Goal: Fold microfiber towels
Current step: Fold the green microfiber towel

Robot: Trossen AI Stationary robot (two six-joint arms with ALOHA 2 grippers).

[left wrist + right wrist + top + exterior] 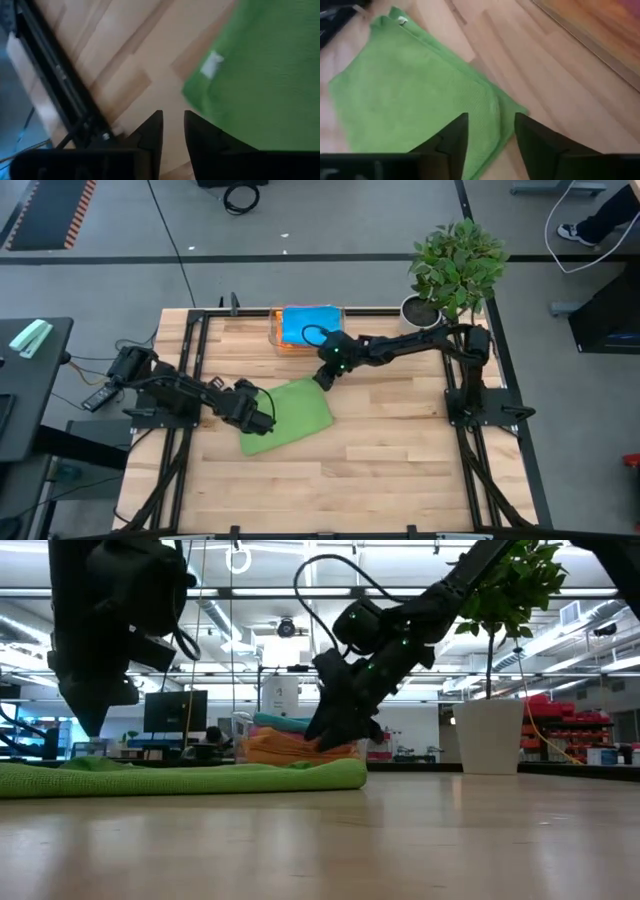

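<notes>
Green towel (290, 415) lies folded flat on the bench (400, 450), one layer doubled over the other so the edges roughly line up. Left gripper (263, 420) sits at its far left corner, fingers parted a little, nothing pinched. Right gripper (326, 379) hangs just above the far right corner, released too. Behind the right gripper, the tray (275, 330) holds the blue (305, 325) and orange towels, probably parked there as a stack.

Near half of table (400, 470) open; plant (455, 265) blocks far right corner.
</notes>
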